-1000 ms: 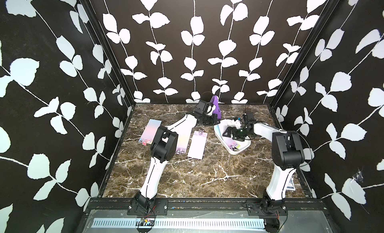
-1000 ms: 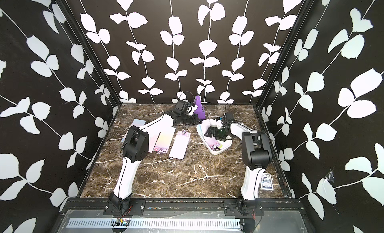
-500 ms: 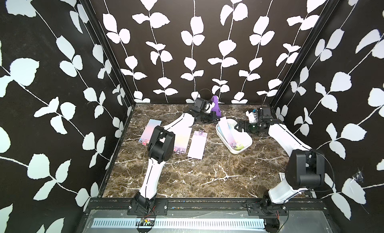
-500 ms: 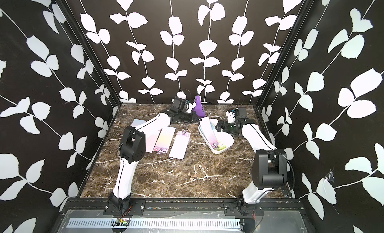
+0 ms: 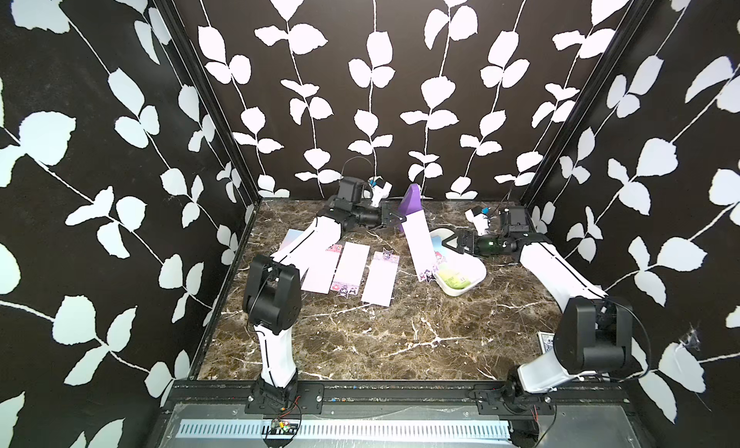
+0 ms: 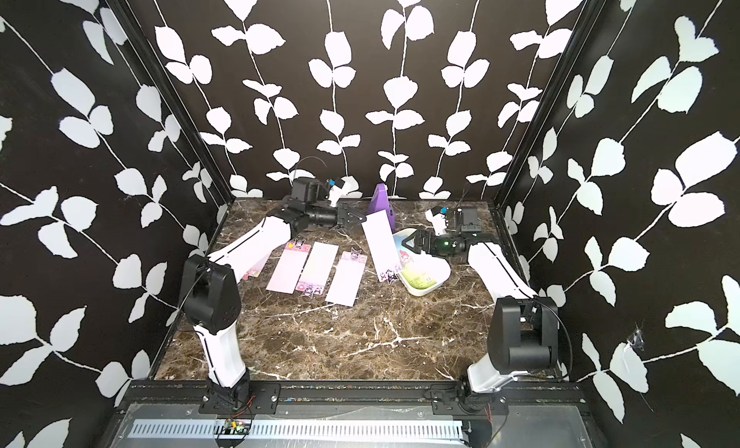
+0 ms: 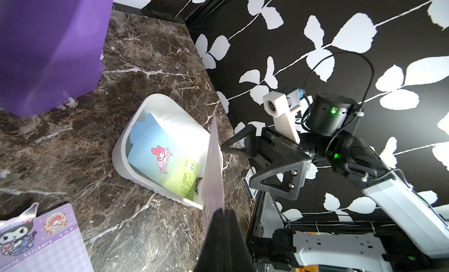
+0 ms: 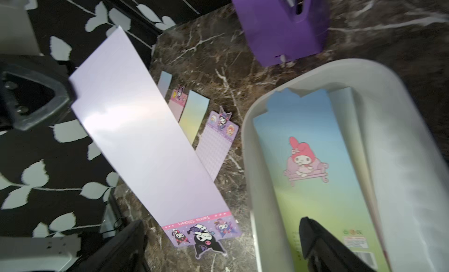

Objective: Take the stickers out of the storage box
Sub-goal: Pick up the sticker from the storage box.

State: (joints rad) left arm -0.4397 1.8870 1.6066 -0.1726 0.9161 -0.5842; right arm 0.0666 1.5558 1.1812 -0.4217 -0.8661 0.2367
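One glossy lilac sticker (image 5: 418, 246) clamped in left pincer (image 5: 402, 220); right pincer (image 5: 445, 242) apart over box (image 5: 480, 274).

1. This was a robotics lab test cell, not a lived-in room: a small booth closed on three sides by black wall panels printed with white leaf vines (image 5: 120, 194).
2. Black metal corner posts (image 5: 204, 94) framed those panels.
3. The work surface was a brown marble-patterned tabletop (image 5: 380, 338).
4. A white-and-black left robot arm (image 5: 276, 354) and a matching right robot arm (image 5: 560, 274) were bolted to a black metal rail (image 5: 400, 390) along the front edge.
5. Before the rail lay a white slotted cable duct (image 5: 360, 429), with a small bare circuit board and loose red and black wires (image 5: 282, 425).
6. A white plastic camera bracket (image 7: 279, 110) sat on the right arm's wrist.
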